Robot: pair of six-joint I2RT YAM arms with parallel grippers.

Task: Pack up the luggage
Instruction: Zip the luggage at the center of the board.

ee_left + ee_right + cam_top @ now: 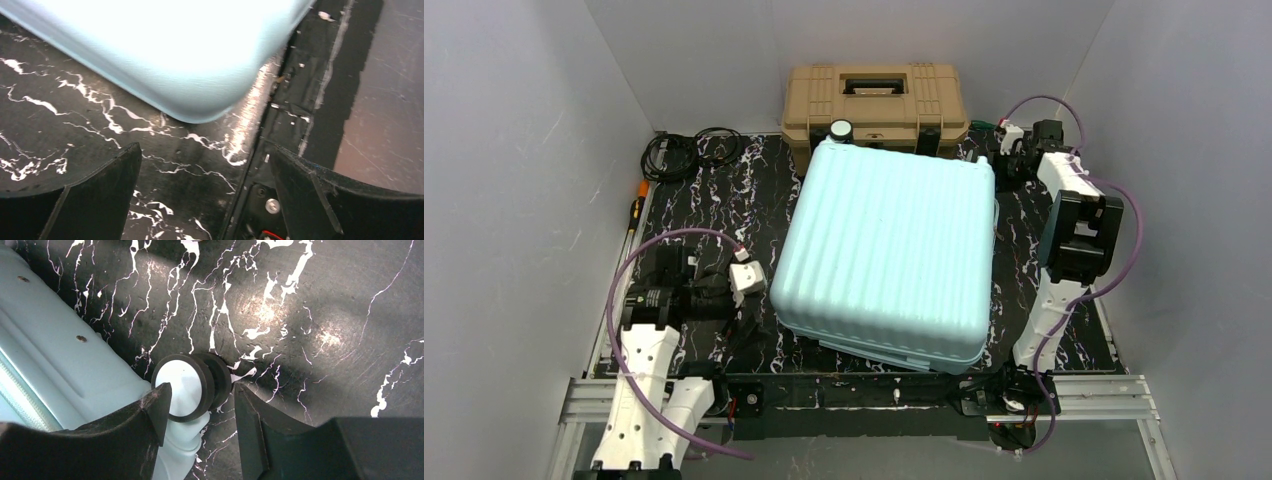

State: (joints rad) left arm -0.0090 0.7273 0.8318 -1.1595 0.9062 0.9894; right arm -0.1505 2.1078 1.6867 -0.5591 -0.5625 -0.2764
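Observation:
The luggage point(884, 250), a pale mint-blue ribbed suitcase, lies flat and closed on the black marbled table point(724, 190). One black wheel point(841, 130) shows at its far edge. My left gripper point(754, 305) is open and empty beside the near-left corner, apart from it. That rounded corner point(165, 55) shows above my left gripper point(205, 150) in the left wrist view. My right gripper point(996, 160) is at the far-right corner. In the right wrist view my right gripper point(202, 390) is open, with a black wheel point(182, 385) of the luggage point(60, 355) between its jaws, not clamped.
A tan toolbox point(874, 100) with black latches stands behind the luggage against the back wall. Coiled black cables point(689, 152) lie at the far left, and an orange-handled tool point(637, 205) lies along the left edge. The table's front edge point(300, 125) is close to the left gripper.

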